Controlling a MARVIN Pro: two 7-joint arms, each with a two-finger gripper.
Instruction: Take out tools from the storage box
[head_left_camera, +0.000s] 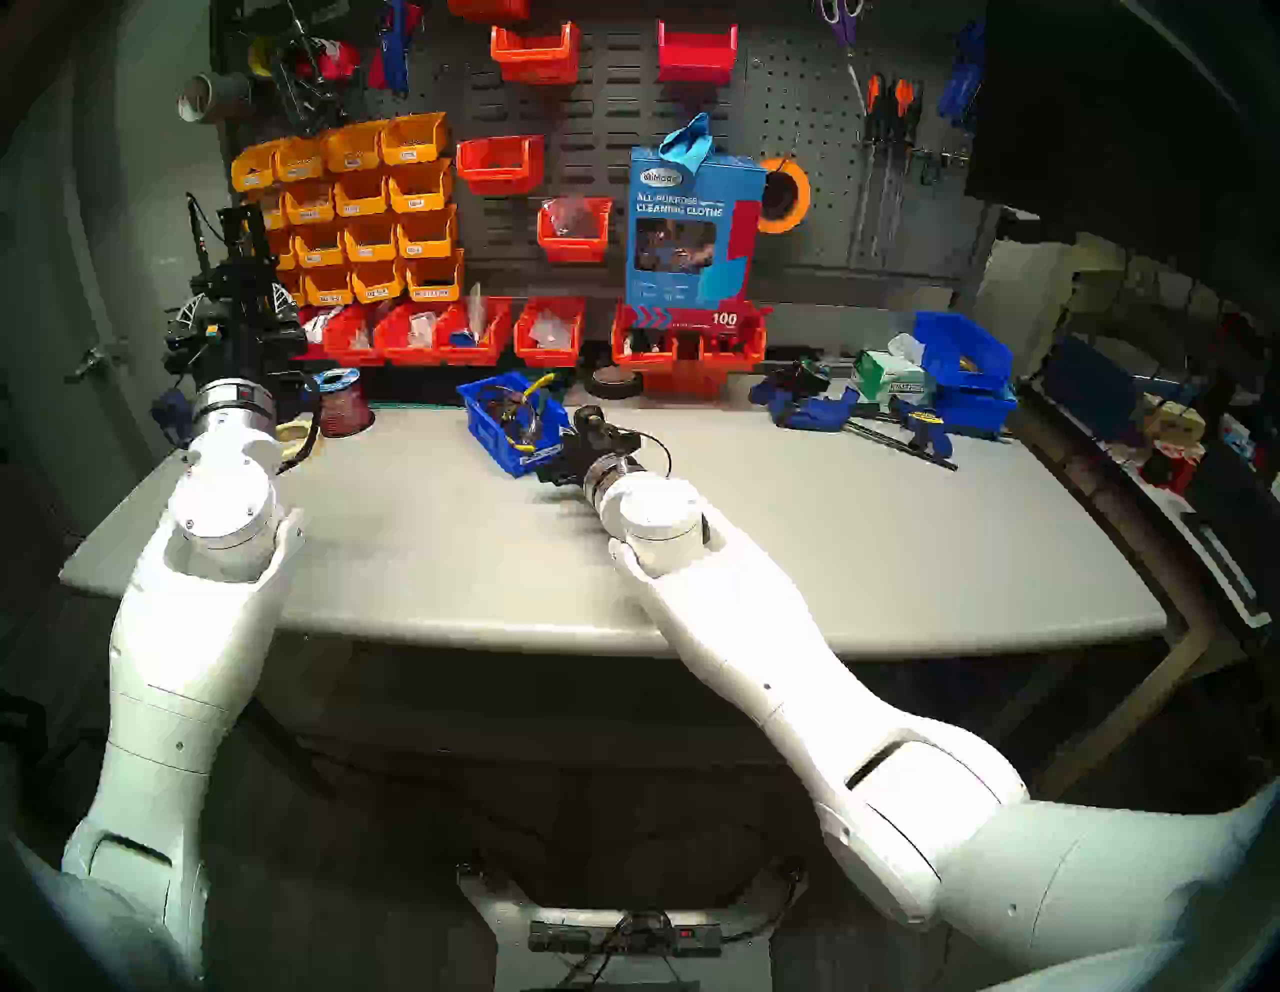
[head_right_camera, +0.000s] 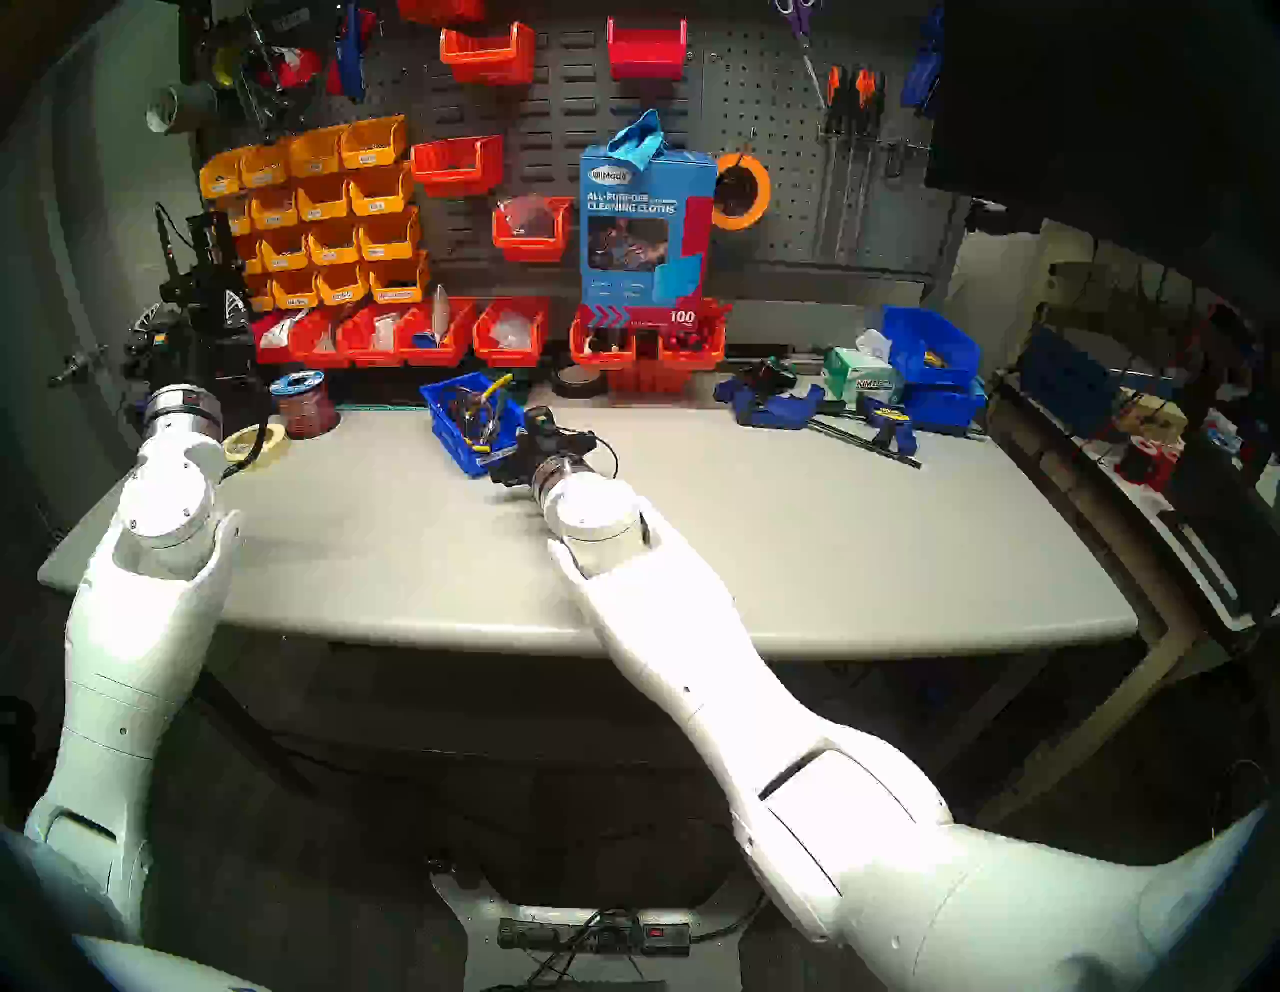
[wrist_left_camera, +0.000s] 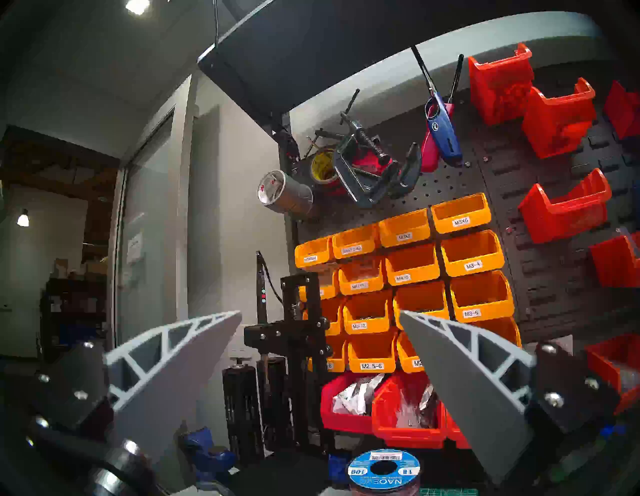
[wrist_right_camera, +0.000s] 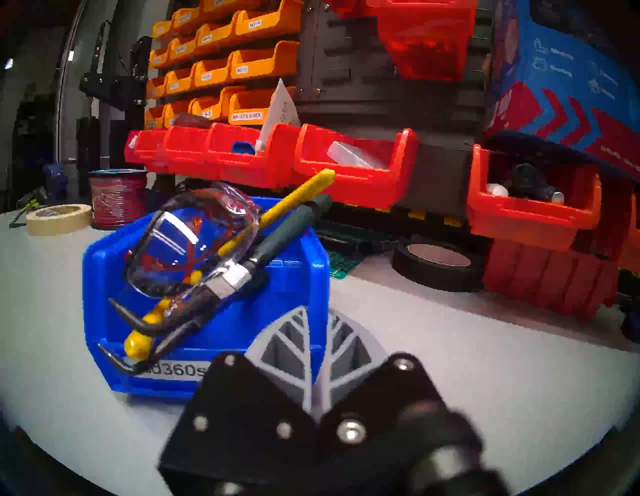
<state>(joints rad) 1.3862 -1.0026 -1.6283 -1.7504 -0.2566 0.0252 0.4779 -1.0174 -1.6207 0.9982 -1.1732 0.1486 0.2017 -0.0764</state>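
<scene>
Beside the blue bin's (wrist_right_camera: 104, 277) front corner, the clenched right hand (wrist_right_camera: 317, 322) holds the bin's right wall.

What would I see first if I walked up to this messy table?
Probably the little blue bin in the middle of the grey table, stuffed with see-through safety glasses and yellow-handled cutters poking out the top. The right pincer sits shut on the bin's right wall, near the front corner. Behind, a wall of orange bins and red bins glows brightly.
</scene>
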